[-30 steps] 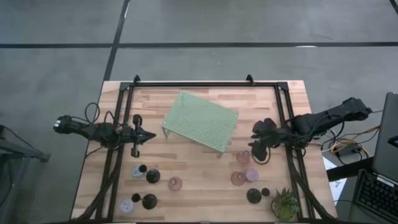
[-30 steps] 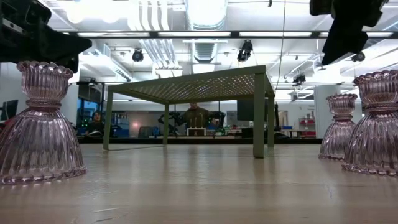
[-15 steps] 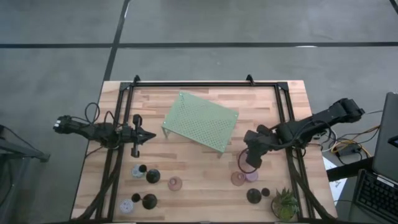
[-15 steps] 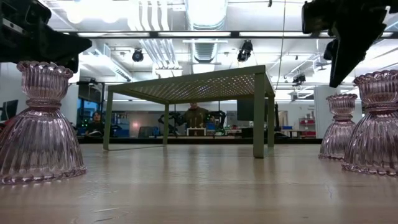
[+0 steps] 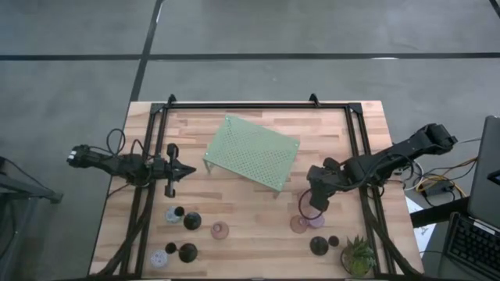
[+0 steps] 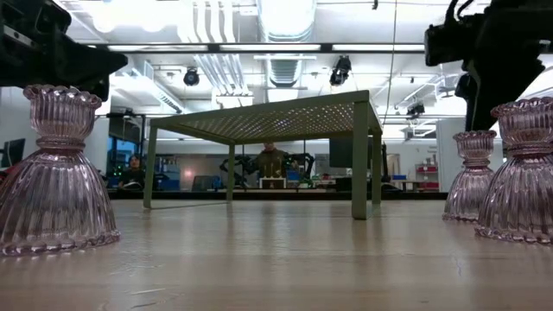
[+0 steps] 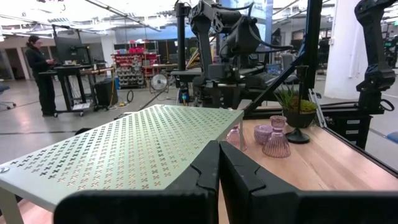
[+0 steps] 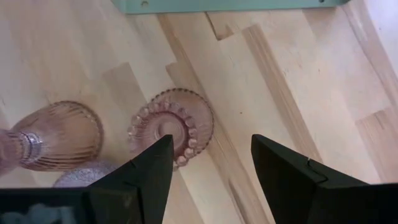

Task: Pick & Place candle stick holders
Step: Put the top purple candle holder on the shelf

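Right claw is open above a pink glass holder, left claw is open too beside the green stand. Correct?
Not quite. The left claw is shut; the left wrist view shows its fingers pressed together by the green stand. The rest holds: the right claw is open above a pink glass holder.

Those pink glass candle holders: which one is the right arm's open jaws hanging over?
The pink holder nearest the green stand, seen from straight above as a beaded ring. Its pink neighbour and the lavender one sit off to the side.
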